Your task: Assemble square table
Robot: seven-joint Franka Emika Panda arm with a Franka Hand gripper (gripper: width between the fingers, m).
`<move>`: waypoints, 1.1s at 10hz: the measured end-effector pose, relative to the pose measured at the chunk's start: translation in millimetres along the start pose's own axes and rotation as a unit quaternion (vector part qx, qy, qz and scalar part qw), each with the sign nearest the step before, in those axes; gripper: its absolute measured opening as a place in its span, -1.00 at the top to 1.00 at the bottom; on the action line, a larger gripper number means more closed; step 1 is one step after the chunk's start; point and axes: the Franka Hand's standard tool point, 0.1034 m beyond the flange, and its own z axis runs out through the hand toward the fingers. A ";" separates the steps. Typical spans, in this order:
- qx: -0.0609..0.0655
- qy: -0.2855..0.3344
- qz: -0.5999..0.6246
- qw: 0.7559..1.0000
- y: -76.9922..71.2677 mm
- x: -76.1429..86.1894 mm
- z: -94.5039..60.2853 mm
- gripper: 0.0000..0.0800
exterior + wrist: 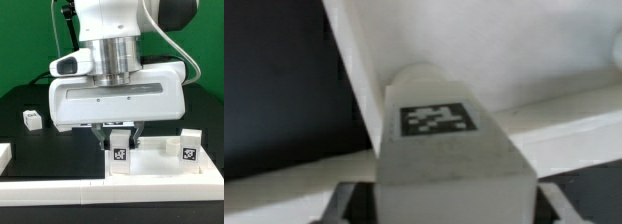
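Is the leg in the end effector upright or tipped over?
Upright. In the exterior view the leg is held vertically in the end effector, its tag square to the camera, not leaning either way.

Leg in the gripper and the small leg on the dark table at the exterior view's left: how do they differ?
The held leg stands upright, clamped in the gripper; the loose leg sits free, untouched. The held leg is at the white slab; the loose leg rests on the black table, apart from it. Both are white with a black-and-white tag.
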 end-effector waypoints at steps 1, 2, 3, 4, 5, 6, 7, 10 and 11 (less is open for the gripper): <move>-0.001 0.000 0.041 0.999 1.0 0.1 0.2 0.26; -0.001 0.000 0.079 0.997 1.7 0.1 0.5 0.26; -0.003 0.000 0.162 0.987 3.5 -0.6 1.0 0.26; 0.002 -0.003 0.254 0.967 6.1 -0.7 1.2 0.26; 0.009 -0.009 0.353 0.935 8.9 -0.9 0.9 0.26; 0.019 -0.022 0.432 0.902 10.5 -1.9 0.5 0.26; 0.029 -0.033 0.490 0.870 11.9 -2.6 0.4 0.26; 0.031 -0.040 0.586 0.809 9.0 -6.3 2.0 0.26; 0.031 -0.040 0.576 0.816 9.0 -6.4 2.0 0.26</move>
